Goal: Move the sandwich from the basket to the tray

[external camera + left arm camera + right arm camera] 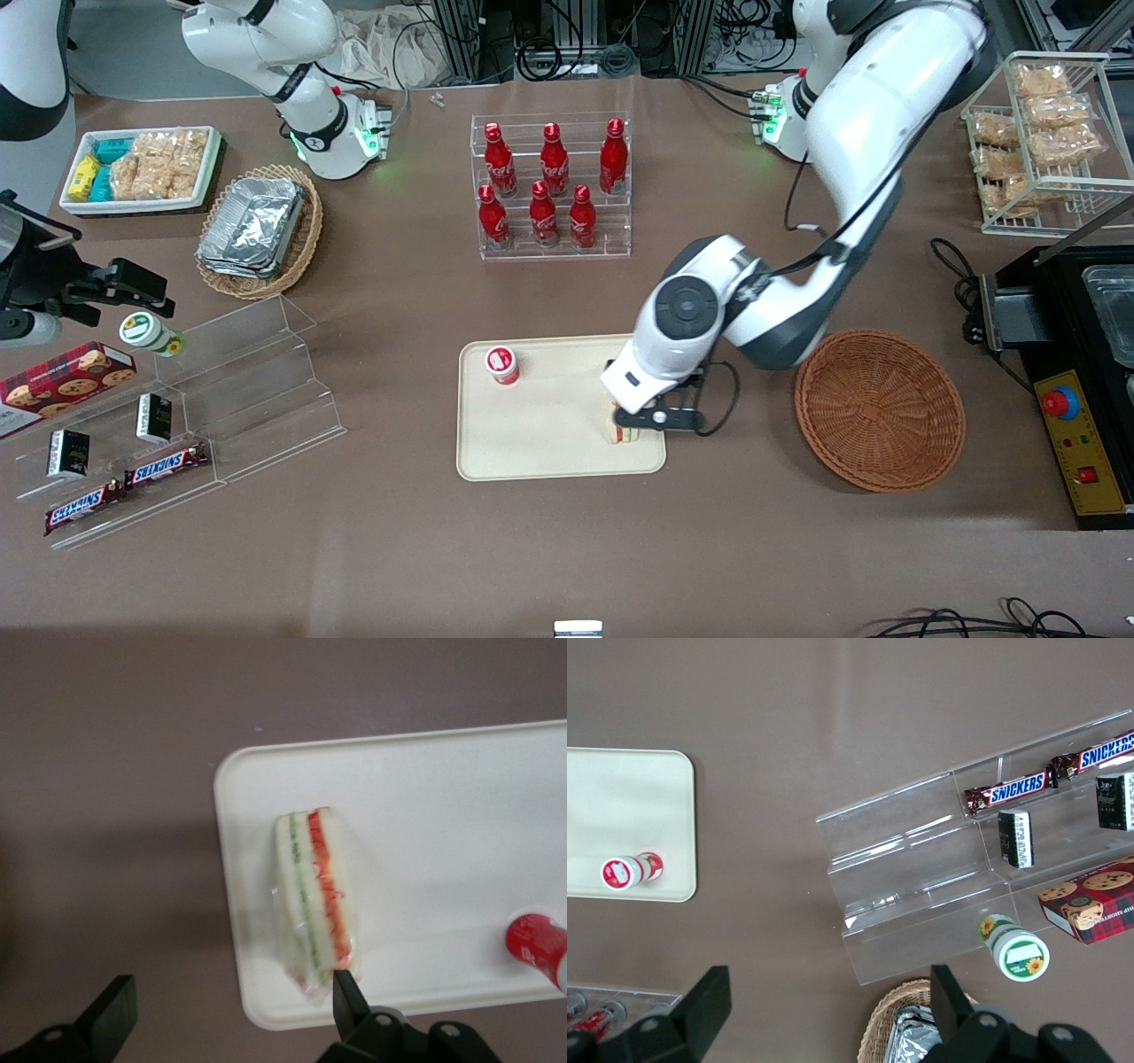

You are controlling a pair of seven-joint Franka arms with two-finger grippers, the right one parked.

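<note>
Your gripper [229,1005] hangs over the tray [540,452] just right of centre in the front view, with its fingers spread wide and released. In the wrist view one fingertip [344,990] sits right at the end of the sandwich [314,895], whether touching or just clear of it you cannot tell, while the other fingertip [113,1005] is well apart from it, over the bare brown table [106,771]. Nothing is gripped.

The sandwich lies flat in the tray near its rounded corner, its red and green filling stripes facing up. In the front view you see only a sliver of the sandwich [620,431] under the gripper [660,418], near the tray's edge nearest the basket [879,409]. The basket sits at centre right of the front frame, beside the tray toward the working arm's end, and holds nothing.

Counting: one sandwich, one empty basket, one tray. One small red-capped bottle [502,364] stands in the tray's upper left part, well apart from the sandwich. Six red bottles [554,184] fill the clear rack [551,248] at top centre. Two Snickers bars [124,486] lie on the clear stepped stand [257,390] at lower left.
</note>
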